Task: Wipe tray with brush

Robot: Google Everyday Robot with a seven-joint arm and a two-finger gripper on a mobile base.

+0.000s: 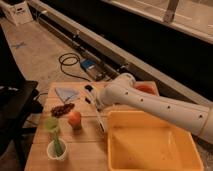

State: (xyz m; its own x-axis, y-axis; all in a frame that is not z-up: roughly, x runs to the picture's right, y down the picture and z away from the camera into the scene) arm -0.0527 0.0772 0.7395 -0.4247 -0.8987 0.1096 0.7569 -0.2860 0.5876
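Observation:
The yellow tray (114,142) lies at the front right of the wooden table. The brush (100,121) is a slim white stick with a dark tip at its far end. It is up in the air at my gripper, just left of the tray's left rim. My white arm reaches in from the right, above the tray's far edge. My gripper (96,102) is at the arm's end, directly over the upper part of the brush. The arm hides much of it, and I cannot tell whether it touches the brush.
An orange-red bowl (145,88) sits behind my arm. An orange fruit (75,119), a brown pile (62,109), a blue cloth (66,93) and a green item in a white cup (56,146) lie on the left half. A black chair (15,107) stands left of the table, with cables (70,62) on the floor behind.

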